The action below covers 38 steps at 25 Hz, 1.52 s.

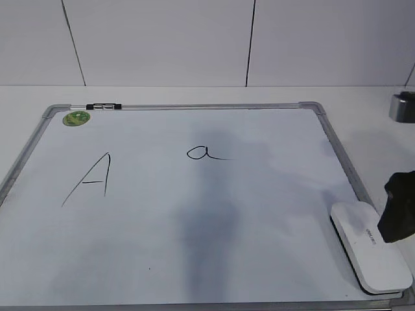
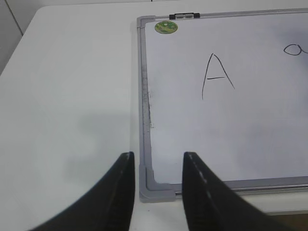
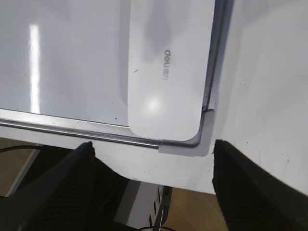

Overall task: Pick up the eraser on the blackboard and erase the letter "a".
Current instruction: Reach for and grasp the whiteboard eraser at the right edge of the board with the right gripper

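While spread, right hand (image 3: 154, 149) over eraser (image 3: 168, 67).

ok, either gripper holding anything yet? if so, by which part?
Nothing held. The right gripper is open above the eraser at the board's corner, not touching it. The left gripper is open and empty.

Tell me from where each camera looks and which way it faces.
Exterior: sits in front, looks down at a slant over the board, "a" and eraser; the right pincer's dark tip shows at the right edge.
Left wrist: above the board's corner, facing along the board toward "A"; left pincer open.
Right wrist: looks down on the eraser's end; right pincer open, its fingers wide.
Shared: "A" and sticker, exterior and left wrist.
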Motion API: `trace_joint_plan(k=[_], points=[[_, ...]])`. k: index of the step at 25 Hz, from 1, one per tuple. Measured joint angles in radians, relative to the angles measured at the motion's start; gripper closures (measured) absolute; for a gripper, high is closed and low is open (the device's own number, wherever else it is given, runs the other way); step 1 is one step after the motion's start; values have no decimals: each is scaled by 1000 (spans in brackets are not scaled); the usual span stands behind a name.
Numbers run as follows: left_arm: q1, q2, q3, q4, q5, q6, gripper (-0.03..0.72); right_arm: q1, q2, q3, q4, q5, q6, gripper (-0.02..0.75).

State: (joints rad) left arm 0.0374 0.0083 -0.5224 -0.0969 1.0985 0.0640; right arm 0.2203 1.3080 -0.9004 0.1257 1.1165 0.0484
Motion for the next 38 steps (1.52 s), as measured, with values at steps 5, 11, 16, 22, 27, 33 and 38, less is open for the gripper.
trace_joint_plan(k=[5, 11, 16, 22, 27, 33, 38], points=[[0, 0, 0, 0, 0, 0, 452, 0, 59, 6, -5, -68, 5, 149], [0, 0, 0, 0, 0, 0, 452, 0, 135, 6, -7, -112, 6, 149], [0, 0, 0, 0, 0, 0, 452, 0, 186, 6, -7, -128, 6, 149], [0, 0, 0, 0, 0, 0, 452, 0, 204, 6, -7, -152, 6, 149], [0, 0, 0, 0, 0, 0, 452, 0, 204, 6, -18, -180, 6, 139], [0, 0, 0, 0, 0, 0, 452, 0, 204, 6, -20, -188, 5, 65], [0, 0, 0, 0, 0, 0, 452, 0, 230, 6, -21, -188, 5, 62]])
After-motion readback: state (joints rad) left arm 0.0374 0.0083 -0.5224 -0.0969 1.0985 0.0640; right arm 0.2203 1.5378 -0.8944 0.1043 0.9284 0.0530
